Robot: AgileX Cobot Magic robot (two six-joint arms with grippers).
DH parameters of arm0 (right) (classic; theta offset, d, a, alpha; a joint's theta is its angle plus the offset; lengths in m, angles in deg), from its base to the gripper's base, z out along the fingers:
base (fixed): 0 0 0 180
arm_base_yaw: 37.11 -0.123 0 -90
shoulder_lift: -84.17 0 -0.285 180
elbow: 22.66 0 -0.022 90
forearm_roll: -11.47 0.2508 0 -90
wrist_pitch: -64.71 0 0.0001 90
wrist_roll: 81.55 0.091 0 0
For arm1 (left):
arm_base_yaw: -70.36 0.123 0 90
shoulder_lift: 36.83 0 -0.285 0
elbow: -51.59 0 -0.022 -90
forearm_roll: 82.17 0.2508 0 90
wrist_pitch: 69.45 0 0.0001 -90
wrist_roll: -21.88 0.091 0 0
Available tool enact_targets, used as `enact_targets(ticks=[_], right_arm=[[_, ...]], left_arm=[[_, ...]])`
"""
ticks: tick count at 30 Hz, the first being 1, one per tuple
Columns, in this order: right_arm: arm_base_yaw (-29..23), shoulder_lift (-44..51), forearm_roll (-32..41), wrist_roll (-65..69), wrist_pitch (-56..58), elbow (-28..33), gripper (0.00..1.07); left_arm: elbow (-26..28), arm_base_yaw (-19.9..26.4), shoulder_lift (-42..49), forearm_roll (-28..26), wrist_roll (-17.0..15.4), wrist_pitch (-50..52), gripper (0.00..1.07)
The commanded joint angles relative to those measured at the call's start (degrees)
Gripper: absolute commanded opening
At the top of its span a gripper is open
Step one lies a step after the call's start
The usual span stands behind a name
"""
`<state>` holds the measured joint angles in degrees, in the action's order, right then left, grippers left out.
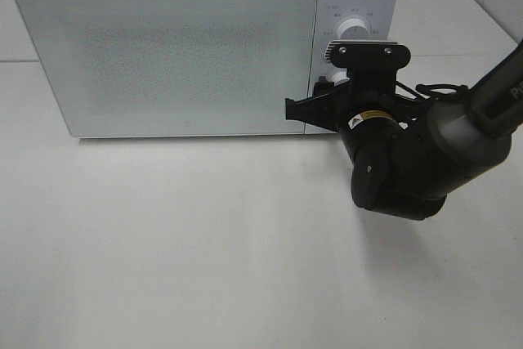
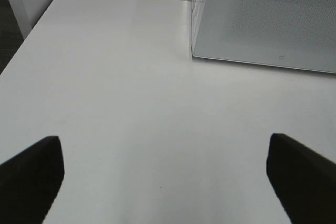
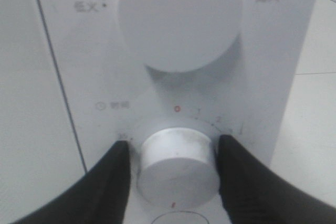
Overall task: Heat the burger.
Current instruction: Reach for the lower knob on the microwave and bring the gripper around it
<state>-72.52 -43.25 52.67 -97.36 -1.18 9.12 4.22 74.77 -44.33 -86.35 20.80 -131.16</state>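
The burger is out of view in all three views. The white microwave (image 1: 188, 46) stands at the back of the table with its door (image 1: 163, 51) closed. My right gripper (image 1: 339, 87) reaches up to its control panel, below the upper knob (image 1: 353, 29). In the right wrist view my right gripper (image 3: 175, 145) is shut on the lower knob (image 3: 178, 163), with a black finger (image 3: 113, 182) pressed at each side. My left gripper (image 2: 168, 177) does not show in the exterior high view. Its wrist view shows it wide open over bare table, with nothing between its fingers (image 2: 31, 179).
The white table (image 1: 204, 243) spreads in front of the microwave. The microwave's left front corner (image 2: 194, 51) lies ahead of the left gripper. A second larger upper knob (image 3: 181, 19) sits above the gripped one.
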Motion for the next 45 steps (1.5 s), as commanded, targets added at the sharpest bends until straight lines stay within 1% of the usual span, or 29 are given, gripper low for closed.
enact_targets(ticks=[1,2,3,4,5,6,8,14,17,18,21,23,24,25,26,27,28,29,31,32,34,36,37,38,40,41,42,44,45], right_arm=[[0.06,0.11,-1.60,0.34,1.55,-0.57,0.35],[0.06,0.11,-1.60,0.29,1.55,-0.57,0.22],[0.06,0.11,-1.83,0.29,1.43,-0.57,0.16],[0.06,0.11,-1.83,0.29,1.43,-0.57,0.16],[0.06,0.11,-2.01,0.29,1.43,-0.57,0.08],[0.06,0.11,-2.01,0.29,1.43,-0.57,0.05],[0.06,0.11,-2.01,0.29,1.43,-0.57,0.03],[0.06,0.11,-2.64,0.63,0.46,-0.57,0.04],[0.06,0.11,-5.10,4.30,-0.74,-0.57,0.04],[0.06,0.11,-6.59,8.54,-1.55,-0.57,0.04],[0.06,0.11,-7.16,11.29,-1.95,-0.57,0.04],[0.06,0.11,-8.02,23.32,-2.86,-0.57,0.02],[0.06,0.11,-8.02,23.32,-2.86,-0.57,0.02],[0.06,0.11,-8.02,26.76,-2.86,-0.57,0.02],[0.06,0.11,-8.65,33.17,-2.86,-0.57,0.00],[0.06,0.11,-8.65,33.17,-2.86,-0.57,0.00],[0.06,0.11,-9.63,40.34,-3.27,-0.57,0.00],[0.06,0.11,-9.63,40.34,-3.27,-0.57,0.00],[0.06,0.11,-11.29,49.85,-4.18,-0.57,0.00],[0.06,0.11,-11.29,49.85,-4.18,-0.57,0.00],[0.06,0.11,-13.06,58.38,-5.44,-0.57,0.00],[0.06,0.11,-13.58,60.79,-5.90,-0.57,0.00],[0.00,0.11,-13.92,66.86,-7.05,-0.57,0.00],[0.00,0.11,-13.92,66.86,-7.05,-0.57,0.00],[0.00,0.11,-13.98,75.52,-8.42,-0.57,0.00],[0.00,0.11,-13.98,75.52,-8.42,-0.57,0.00],[0.00,0.11,-13.98,81.53,-8.48,-0.57,0.00],[0.00,0.11,-13.98,83.88,-8.48,-0.57,0.00],[0.00,0.11,-13.92,89.55,-8.48,-0.57,0.00]], left_arm=[[-0.23,0.17,1.09,-0.52,0.06,0.52,0.98],[-0.23,0.17,1.09,-0.52,0.06,0.52,0.98],[-0.23,0.17,1.09,-0.52,0.06,0.52,0.98],[-0.23,0.17,1.09,-0.52,0.06,0.52,0.98],[-0.23,0.17,1.09,-0.52,0.06,0.52,0.98],[-0.23,0.17,1.09,-0.52,0.06,0.52,0.98],[-0.23,0.17,1.09,-0.52,0.06,0.52,0.98],[-0.23,0.17,1.09,-0.52,0.06,0.52,0.98],[-0.23,0.17,1.09,-0.52,0.06,0.52,0.98],[-0.23,0.17,1.09,-0.52,0.06,0.52,0.98],[-0.23,0.17,1.09,-0.52,0.06,0.52,0.98],[-0.23,0.17,1.09,-0.52,0.06,0.52,0.98],[-0.23,0.17,1.09,-0.52,0.06,0.52,0.98],[-0.23,0.17,1.09,-0.52,0.06,0.52,0.98],[-0.23,0.17,1.09,-0.52,0.06,0.52,0.98],[-0.23,0.17,1.09,-0.52,0.06,0.52,0.98],[-0.23,0.17,1.09,-0.52,0.06,0.52,0.98],[-0.23,0.17,1.09,-0.52,0.06,0.52,0.98],[-0.23,0.17,1.09,-0.52,0.06,0.52,0.98],[-0.23,0.17,1.09,-0.52,0.06,0.52,0.98],[-0.23,0.17,1.09,-0.52,0.06,0.52,0.98],[-0.23,0.17,1.09,-0.52,0.06,0.52,0.98],[-0.23,0.17,1.09,-0.52,0.06,0.52,0.98],[-0.23,0.17,1.09,-0.52,0.06,0.52,0.98],[-0.23,0.17,1.09,-0.52,0.06,0.52,0.98],[-0.23,0.17,1.09,-0.52,0.06,0.52,0.98],[-0.23,0.17,1.09,-0.52,0.06,0.52,0.98],[-0.23,0.17,1.09,-0.52,0.06,0.52,0.98],[-0.23,0.17,1.09,-0.52,0.06,0.52,0.98]])
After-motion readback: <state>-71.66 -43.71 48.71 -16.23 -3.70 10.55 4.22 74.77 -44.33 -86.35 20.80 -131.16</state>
